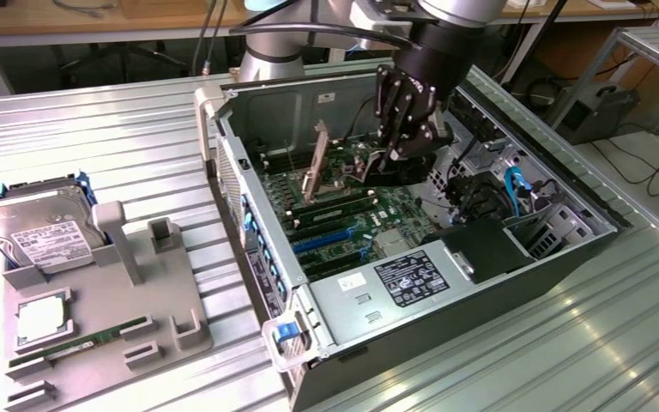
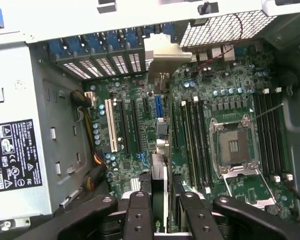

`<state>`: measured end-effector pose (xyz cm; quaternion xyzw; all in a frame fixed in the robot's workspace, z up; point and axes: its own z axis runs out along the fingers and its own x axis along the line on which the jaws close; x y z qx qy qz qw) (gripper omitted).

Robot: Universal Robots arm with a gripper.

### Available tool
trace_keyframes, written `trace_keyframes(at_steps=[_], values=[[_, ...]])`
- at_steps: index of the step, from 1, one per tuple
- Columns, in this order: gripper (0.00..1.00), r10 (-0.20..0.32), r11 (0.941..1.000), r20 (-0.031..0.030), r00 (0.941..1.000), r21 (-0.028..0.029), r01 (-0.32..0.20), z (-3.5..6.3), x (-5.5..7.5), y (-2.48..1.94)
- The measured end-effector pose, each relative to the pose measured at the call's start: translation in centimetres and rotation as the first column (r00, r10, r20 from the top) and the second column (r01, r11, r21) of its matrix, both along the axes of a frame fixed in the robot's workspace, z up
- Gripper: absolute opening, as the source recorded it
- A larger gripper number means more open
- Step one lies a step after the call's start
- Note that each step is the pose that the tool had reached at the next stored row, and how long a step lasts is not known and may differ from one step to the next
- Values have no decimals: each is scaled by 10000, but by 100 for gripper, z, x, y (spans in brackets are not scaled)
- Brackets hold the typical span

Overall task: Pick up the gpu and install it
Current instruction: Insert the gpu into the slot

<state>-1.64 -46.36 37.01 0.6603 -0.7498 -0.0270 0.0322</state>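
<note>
The gpu [image 1: 320, 153] stands on edge inside the open computer case [image 1: 263, 129], its brownish end bracket showing in the exterior view. In the wrist view the gpu [image 2: 161, 85] appears edge-on. Its silvery end bracket [image 2: 162, 54] is still away from the case's rear slot openings, and its body runs over the motherboard's expansion slots [image 2: 135, 120] by the blue slot. My gripper [image 1: 384, 161] reaches down into the case and is shut on the card's far end; the black fingers [image 2: 140, 212] flank the card's edge. Whether the card is seated in its slot I cannot tell.
The motherboard holds an empty CPU socket [image 2: 232, 147] and memory slots [image 2: 195, 145]. The power supply [image 1: 415, 279] with a black label and a black drive cage [image 1: 484, 249] fill the case's near end. A grey fixture [image 1: 158, 283] at the exterior view's left holds a hard drive [image 1: 38, 232], a processor [image 1: 41, 318] and a memory stick [image 1: 83, 342].
</note>
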Motion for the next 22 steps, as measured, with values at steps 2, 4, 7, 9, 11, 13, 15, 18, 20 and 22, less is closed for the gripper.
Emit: trace_keyframes(at_steps=[2, 4, 7, 9, 11, 13, 15, 18, 20, 22], values=[[26, 57, 10000, 8, 10000, 3, -57, -23, -11, 27], [26, 62, 10000, 15, 10000, 5, -62, -45, -47, 77], [26, 69, 10000, 47, 10000, 4, -69, -88, -103, 150], [26, 100, 10000, 81, 9999, 4, -100, -120, -122, 180], [26, 154, 9999, 104, 9998, 5, -154, -155, -138, 192], [26, 240, 9997, 117, 9996, 4, -240, -176, -147, 192], [26, 300, 9996, 130, 9995, 2, -300, -193, -158, 180], [26, 360, 9993, 133, 9993, 3, -361, -217, -163, 118], [26, 427, 9991, 134, 9990, 3, -427, -243, -166, 46], [26, 485, 9988, 140, 9987, 6, -486, -273, -176, 28]])
